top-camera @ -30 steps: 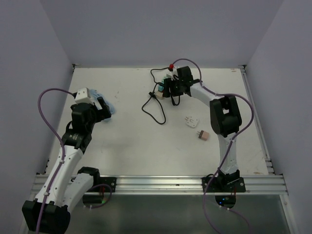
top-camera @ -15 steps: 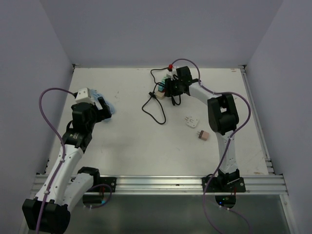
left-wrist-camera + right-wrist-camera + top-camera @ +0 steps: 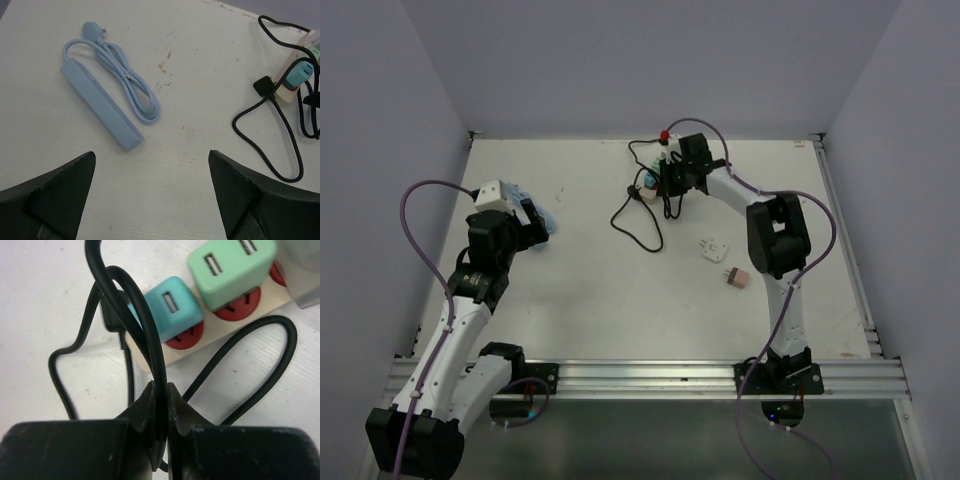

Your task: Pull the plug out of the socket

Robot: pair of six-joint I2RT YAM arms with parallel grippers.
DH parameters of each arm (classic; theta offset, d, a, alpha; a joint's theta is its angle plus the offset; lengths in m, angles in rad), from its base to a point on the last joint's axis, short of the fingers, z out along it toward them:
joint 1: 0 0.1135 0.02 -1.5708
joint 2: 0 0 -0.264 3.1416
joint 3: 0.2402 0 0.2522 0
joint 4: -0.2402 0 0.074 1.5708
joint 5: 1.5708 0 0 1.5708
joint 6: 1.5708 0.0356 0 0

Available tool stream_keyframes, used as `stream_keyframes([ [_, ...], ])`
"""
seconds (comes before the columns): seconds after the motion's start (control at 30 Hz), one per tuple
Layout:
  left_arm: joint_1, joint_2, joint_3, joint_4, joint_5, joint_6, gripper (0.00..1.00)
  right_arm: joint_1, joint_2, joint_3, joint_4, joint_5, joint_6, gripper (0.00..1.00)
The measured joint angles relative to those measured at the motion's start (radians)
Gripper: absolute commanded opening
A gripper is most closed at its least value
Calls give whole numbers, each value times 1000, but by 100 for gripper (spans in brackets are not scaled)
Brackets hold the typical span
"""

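Right claw [image 3: 160, 395]: pinched shut on a loop of the black cord [image 3: 145, 325], not on a plug. The blue plug [image 3: 167, 305] and green plug [image 3: 230, 267] sit seated in your beige power strip [image 3: 207, 329], far-centre on the table [image 3: 570, 290]. Left claw [image 3: 151, 155]: wide apart, holding nothing. Nothing is pulled yet.

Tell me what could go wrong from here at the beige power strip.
1. The right fingers are shut on the black cord, not on the blue charger or the green charger; a pull may only drag the beige power strip.
2. Nothing holds the strip down: the left fingers are open, away from it.
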Motion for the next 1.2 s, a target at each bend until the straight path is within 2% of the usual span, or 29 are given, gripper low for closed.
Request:
stream_keyframes([
  [0.37, 0, -1, 0, 0, 3, 0, 98, 208, -122, -7, -29, 79, -16, 0],
  [0.63, 0, -6, 0, 0, 4, 0, 98, 340, -135, -187, -17, 173, 59, 2],
  [0.7, 0, -10, 0, 0, 4, 0, 98, 373, -135, -206, -19, 208, 80, 17],
  [0.73, 0, -11, 0, 0, 4, 0, 98, 390, -135, -212, -24, 225, 93, 33],
  [0.8, 0, -14, 0, 0, 4, 0, 98, 424, -135, -217, -35, 248, 117, 46],
  [0.83, 0, -15, 0, 0, 4, 0, 98, 441, -136, -217, -40, 256, 125, 57],
  [0.93, 0, -15, 0, 0, 6, 0, 98, 476, -150, -217, -58, 280, 148, 74],
  [1.03, 0, -15, 0, 0, 6, 0, 98, 486, -195, -214, -86, 334, 165, 78],
  [1.2, 0, -18, 0, 0, 7, 0, 98, 469, -270, -140, -116, 560, 215, 79],
])
